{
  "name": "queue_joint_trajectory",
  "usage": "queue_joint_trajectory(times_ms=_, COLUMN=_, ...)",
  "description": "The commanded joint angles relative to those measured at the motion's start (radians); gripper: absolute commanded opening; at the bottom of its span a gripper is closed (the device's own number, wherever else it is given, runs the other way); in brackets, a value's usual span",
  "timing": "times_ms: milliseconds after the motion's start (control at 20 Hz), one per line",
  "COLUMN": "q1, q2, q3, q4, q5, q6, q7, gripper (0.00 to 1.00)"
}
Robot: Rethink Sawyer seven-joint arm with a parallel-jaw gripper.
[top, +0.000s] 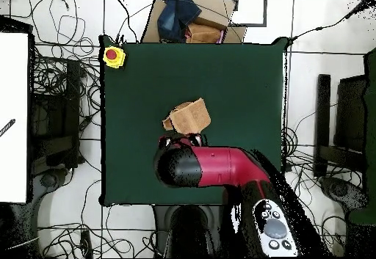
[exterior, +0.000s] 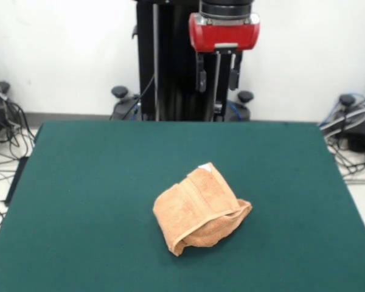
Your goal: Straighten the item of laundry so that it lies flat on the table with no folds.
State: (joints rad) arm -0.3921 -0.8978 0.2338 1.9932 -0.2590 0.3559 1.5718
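The item of laundry [exterior: 201, 207], an orange-tan terry towel, lies crumpled and folded over itself in a lump near the middle of the dark green table [exterior: 79, 182]. Its small white tag [exterior: 205, 166] shows at the far corner. A band stripe runs along the top fold. My gripper [exterior: 218, 79] hangs high above the table, behind the towel, open and empty, under the red wrist. In the overhead view the towel [top: 189, 117] lies on the table [top: 242, 80] just beyond the red arm [top: 220, 166], which hides the gripper.
A yellow box with a red button [top: 113, 56] sits on one table corner. A cardboard box with blue cloth [top: 189, 17] stands beyond the table's edge. The black pedestal [exterior: 164, 61] stands behind the table. Cables lie on the floor on both sides.
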Motion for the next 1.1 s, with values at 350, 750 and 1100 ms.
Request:
queue_joint_trajectory(times_ms=350, q1=0.394, q2=0.235, q3=-0.313, q4=-0.229, q5=-0.075, q6=-0.042, q7=0.297, gripper=1.0)
queue_joint_trajectory(times_ms=750, q1=0.48, q2=0.339, q3=-0.421, q4=-0.291, q5=-0.011, q6=-0.125, q7=0.284, gripper=1.0)
queue_joint_trajectory(times_ms=1100, q1=0.535, q2=0.39, q3=-0.514, q4=-0.324, q5=0.022, q6=-0.204, q7=0.279, gripper=1.0)
